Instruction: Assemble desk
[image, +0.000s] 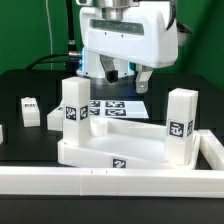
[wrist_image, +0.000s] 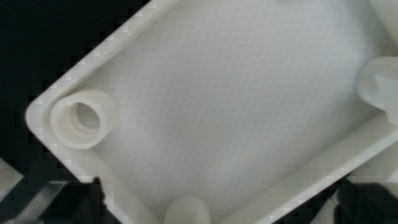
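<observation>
White plastic, the desk slab (image: 112, 152) lay on the dark worktop (image: 40, 75); we saw the tool (image: 128, 74) above the slab's far part, jaws wide, holding nothing. One upright leg (image: 72, 105) and a second upright leg (image: 180, 126) stood at slab corners. A white rail (image: 110, 185) bordered the slab's near edge; open worktop lay beside the slab around a loose leg (image: 30, 110).

We see the desk slab (wrist_image: 231, 110) blurred and cut off by the wrist view's edges; in the exterior view an upright leg (image: 72, 108) hides part of the marker board (image: 118, 106).
</observation>
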